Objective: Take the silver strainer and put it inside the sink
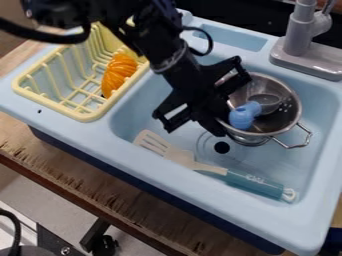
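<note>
Bench: worn wood [80,175], toy sink [83,135] set on it.
Dish rack: yellow, wire-style [83,118], left end of the unit; orange ridged toy [118,72] lying inside.
Spatula: slotted pale head, teal handle [250,184]; lies along the near side of the basin, head left, handle end right.
Arm: black [170,55], in from the top, slanting down to the right; the only arm here.
Gripper: black [219,120], low over the basin, at the strainer's left rim. How far open, and whether it has the rim, cannot tell; own bulk covers that spot.
Drain: dark round hole [222,147], just below the gripper in view, near the strainer's foot.
Strainer: silver bowl [286,119], within the basin outline, immediately right of the gripper. Mouth up, apparently tipped a little; whether its foot bears on the floor, cannot tell.
Key line: from gripper across bowl to wire handle [288,147], running right and downward in view. Handle on the far side from the gripper. If the rim is held, the weight hangs off to the right; judged best lowered gently, foot first, then let go.
Load: blue knobbed piece [244,116] and small grey cup [267,102] in the bowl; could roll if it tips.
Faucet: grey [299,35], back right corner.
</note>
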Controlling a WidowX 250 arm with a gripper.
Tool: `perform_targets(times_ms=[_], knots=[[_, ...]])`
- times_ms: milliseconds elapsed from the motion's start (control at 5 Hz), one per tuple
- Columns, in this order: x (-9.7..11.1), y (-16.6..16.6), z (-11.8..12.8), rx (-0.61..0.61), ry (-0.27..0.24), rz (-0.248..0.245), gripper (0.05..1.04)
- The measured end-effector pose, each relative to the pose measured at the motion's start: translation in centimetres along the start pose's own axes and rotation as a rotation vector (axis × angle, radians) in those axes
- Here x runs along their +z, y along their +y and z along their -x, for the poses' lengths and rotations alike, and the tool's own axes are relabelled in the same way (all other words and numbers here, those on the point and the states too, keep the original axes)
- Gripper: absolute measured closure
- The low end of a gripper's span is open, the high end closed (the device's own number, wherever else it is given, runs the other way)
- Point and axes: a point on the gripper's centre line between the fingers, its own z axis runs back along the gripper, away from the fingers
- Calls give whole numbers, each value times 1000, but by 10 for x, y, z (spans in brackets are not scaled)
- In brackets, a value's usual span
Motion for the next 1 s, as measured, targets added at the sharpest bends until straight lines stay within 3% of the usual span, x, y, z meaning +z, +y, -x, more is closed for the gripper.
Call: perform_targets(times_ms=[200, 400, 1000], knots=[[-4, -3, 2, 37, -16, 22, 1023], [-17, -4, 5, 51, -29, -2, 1023], [-21, -5, 4, 59, -40, -61, 975]])
